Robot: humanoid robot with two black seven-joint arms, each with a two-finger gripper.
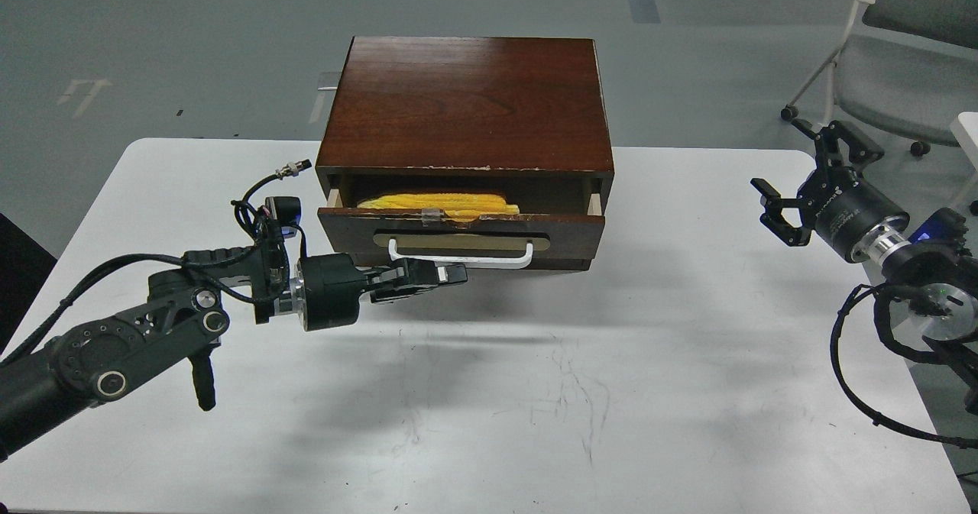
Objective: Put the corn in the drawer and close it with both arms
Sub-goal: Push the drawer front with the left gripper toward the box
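The yellow corn (439, 203) lies lengthwise in the drawer (569, 227) of the dark reddish-brown box (466, 101). Only its top shows over the drawer front. The drawer stands a little way out, with its white bar handle (489, 260) facing me. My left gripper (452, 273) is shut and empty. It points right, just in front of the drawer front at the handle's left half. My right gripper (804, 176) is open and empty, held above the table's right edge, well away from the box.
The box stands at the back middle of the white table (535, 392). A grey chair (901, 63) is on the floor beyond the right arm. Black cables loop by both wrists.
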